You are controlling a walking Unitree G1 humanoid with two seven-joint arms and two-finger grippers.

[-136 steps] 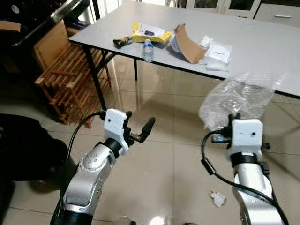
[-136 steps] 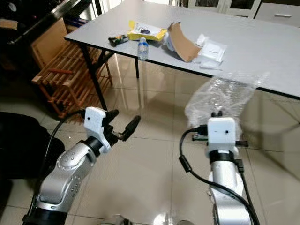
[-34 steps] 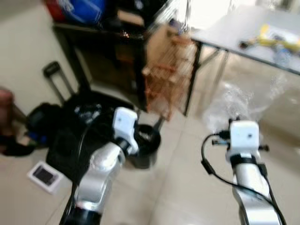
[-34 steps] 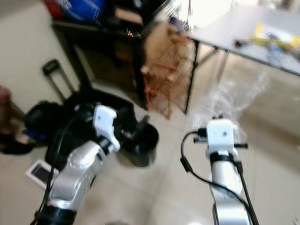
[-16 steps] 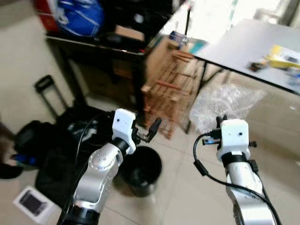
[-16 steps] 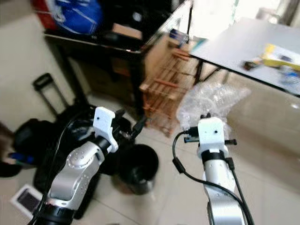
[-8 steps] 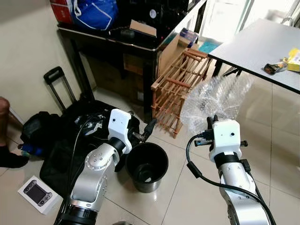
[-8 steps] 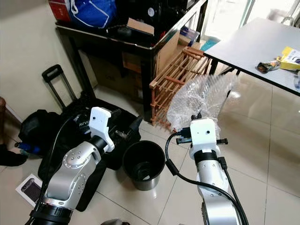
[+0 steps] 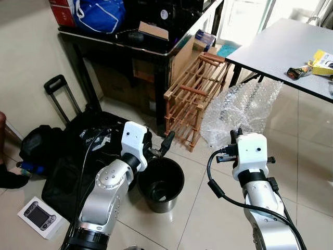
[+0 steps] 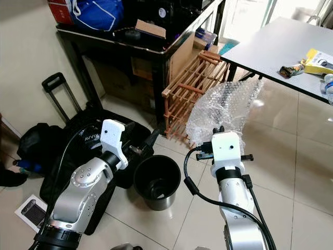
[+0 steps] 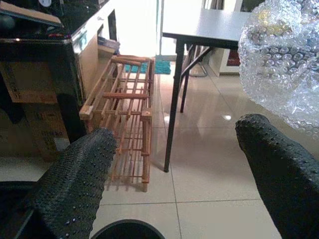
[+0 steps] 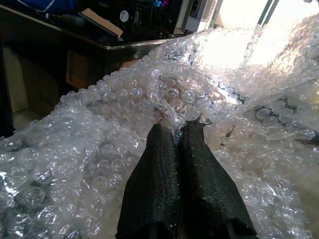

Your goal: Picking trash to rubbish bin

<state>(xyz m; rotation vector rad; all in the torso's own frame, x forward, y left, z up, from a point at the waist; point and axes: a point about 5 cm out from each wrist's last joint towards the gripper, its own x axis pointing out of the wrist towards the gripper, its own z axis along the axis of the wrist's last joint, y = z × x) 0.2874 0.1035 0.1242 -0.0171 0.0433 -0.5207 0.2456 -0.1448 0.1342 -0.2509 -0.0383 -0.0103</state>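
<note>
Centre-right of frame: right gripper (image 12: 177,144), fingers pinched shut on crumpled clear bubble-wrap sheet (image 9: 239,107), carried high for dropping; round black rubbish bin (image 9: 161,179) lower centre; left gripper (image 11: 174,164) spread wide, empty, above bin.

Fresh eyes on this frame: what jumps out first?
The big crumpled sheet of bubble wrap, pinched in the right end effector and held up beside the wooden rack. Next, the black rubbish bin on the tiled floor, down to its left, with the open left end effector just above its rim.

Left hand (image 9: 158,148) fingers spread wide, right hand (image 12: 180,130) pinched closed, both arms raised
</note>
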